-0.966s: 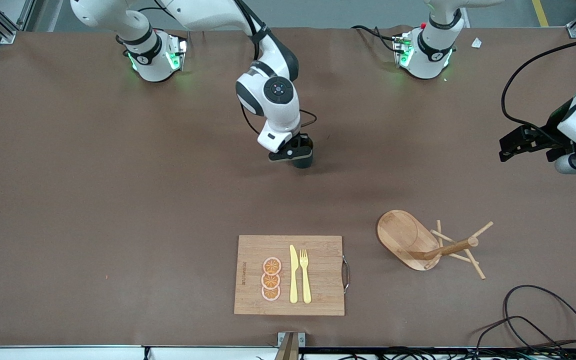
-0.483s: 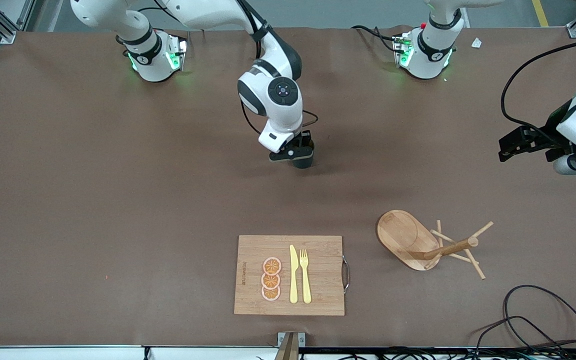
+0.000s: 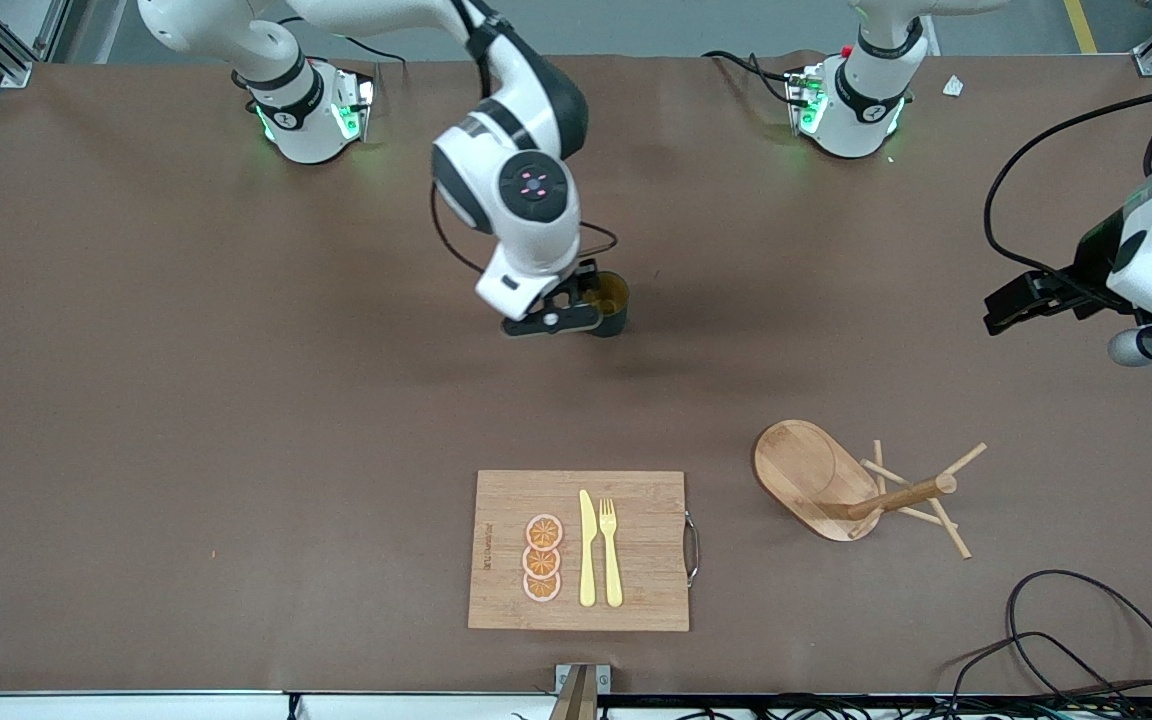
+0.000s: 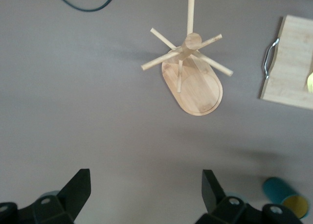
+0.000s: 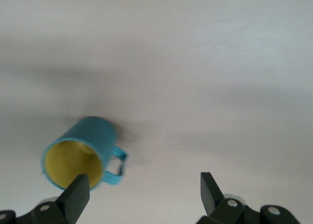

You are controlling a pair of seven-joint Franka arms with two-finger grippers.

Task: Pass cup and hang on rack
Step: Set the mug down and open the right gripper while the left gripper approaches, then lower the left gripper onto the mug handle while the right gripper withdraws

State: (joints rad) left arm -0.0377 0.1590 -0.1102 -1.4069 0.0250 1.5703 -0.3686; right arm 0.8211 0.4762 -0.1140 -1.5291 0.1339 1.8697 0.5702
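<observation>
Now, front view: the cup (image 3: 612, 305) stands mid-table, released, with the right gripper (image 3: 561, 312) just beside it, fingers spread, nothing held. The left gripper (image 3: 1021, 300) waits over the left arm's end of the table. The rack (image 3: 841, 480) lies nearer the camera. Left wrist view: fingers (image 4: 78, 190) wide apart, empty; rack and cup (image 4: 285, 200) seen below. Right wrist view: cup (image 5: 83, 153) upright on the table, ungripped. Handover judged in hand; next, a left-arm reach to the cup is called for.

The cup (image 3: 612, 304) stands on the table (image 3: 186, 400) about midway between the arms' ends; the right gripper (image 3: 558, 312) is just beside it, toward the right arm's end. The rack (image 3: 841, 485) and the cutting board (image 3: 636, 550) lie nearer to the front camera; the rack is toward the left arm's end; the left gripper (image 3: 1021, 300) hangs over that end.
</observation>
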